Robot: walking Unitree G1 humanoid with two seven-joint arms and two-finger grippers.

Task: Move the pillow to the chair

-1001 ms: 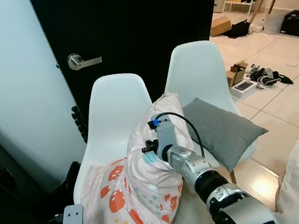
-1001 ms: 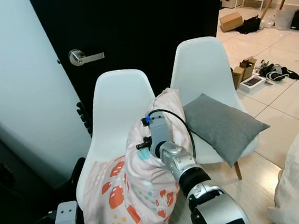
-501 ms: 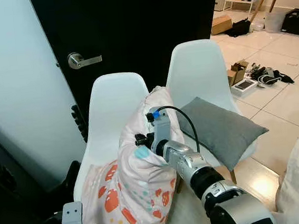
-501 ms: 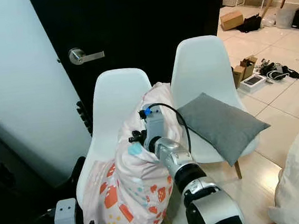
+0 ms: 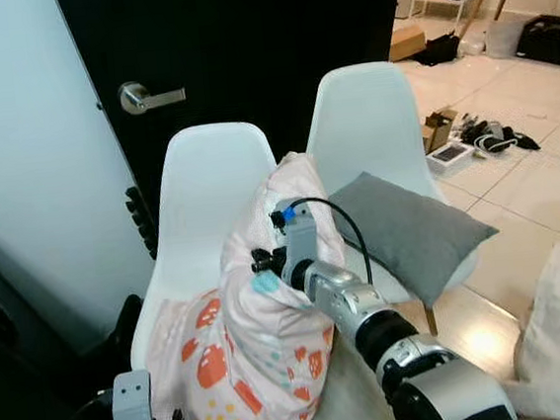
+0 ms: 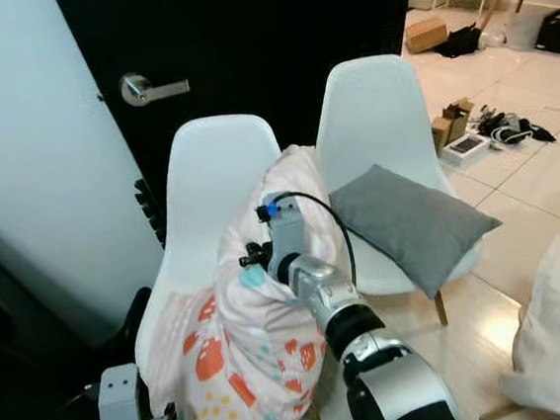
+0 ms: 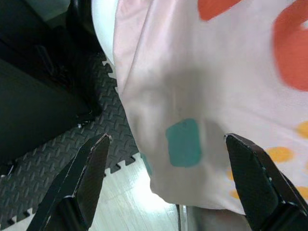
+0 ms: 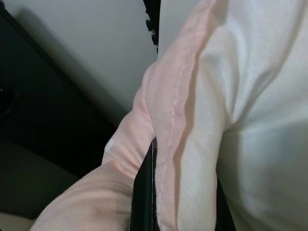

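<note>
Starting at the left, my left tool [image 7: 166, 185] hangs low with its fingers spread wide and nothing between them, just over the left edge of the patterned pillow [image 5: 263, 341] so the arm stays clear. The pillow sags over the front of the left white chair [image 5: 204, 192] because my right tool [image 5: 266, 266] has pinched a fold of its cover, propping it upright. On the neighbouring chair [image 5: 365, 112] lies a grey cushion [image 5: 411, 232], so I judge the left seat the target.

1. The right arm reaches forward and up from the lower right, silver segments with black joints, a black cable looping over its wrist.
2. The right hand [image 5: 266, 269] has its fingers clamped together on a fold of the pink pillow [image 5: 264, 351], pinching the fabric between them.
3. The left hand [image 7: 168, 183] sits low at the lower left, its two black fingers [image 7: 84, 180] spread wide apart, holding nothing.
</note>
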